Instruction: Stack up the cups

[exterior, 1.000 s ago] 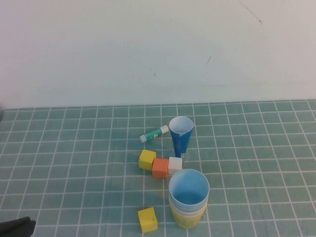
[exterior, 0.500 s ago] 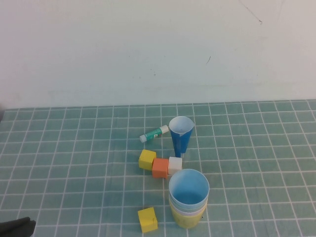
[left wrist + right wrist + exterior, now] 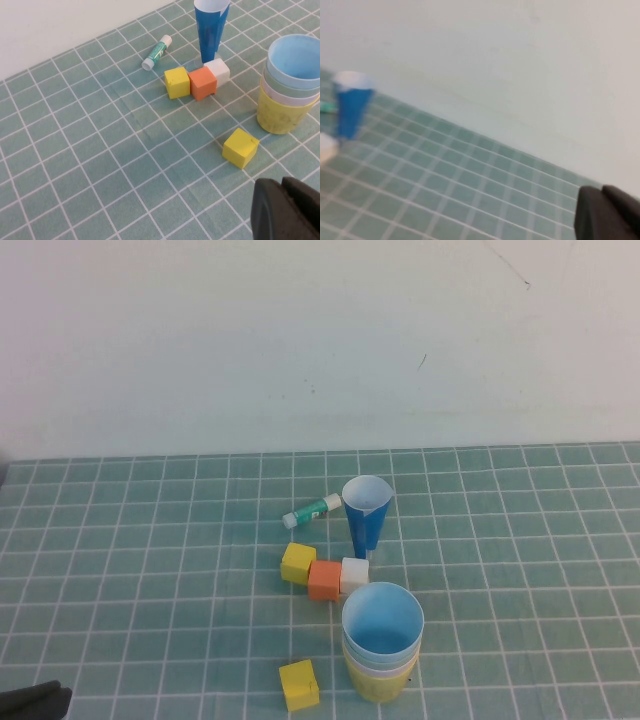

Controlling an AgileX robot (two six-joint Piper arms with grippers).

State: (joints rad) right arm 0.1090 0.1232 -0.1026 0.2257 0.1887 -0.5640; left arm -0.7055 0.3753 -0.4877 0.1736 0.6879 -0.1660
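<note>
Nearest you, the left gripper (image 3: 286,210) hangs high at the near left edge of the green grid mat (image 3: 150,580), jaws closed on nothing. The right gripper (image 3: 607,212) is out of the high view — its own camera shows it off to the side, jaws closed and empty too.

Just ahead you have a lone yellow cube (image 3: 299,685), and beside it the cups (image 3: 381,645) nested in one upright stack: yellow outermost at the bottom, pale pink and pale green rims above, light blue on top.

Behind the stack runs a touching row — yellow cube (image 3: 298,562), orange cube (image 3: 324,579), white cube (image 3: 354,574). Farther back stands the dark blue cone cup (image 3: 366,514), and a green-and-white tube (image 3: 311,510) lies just left of it.
</note>
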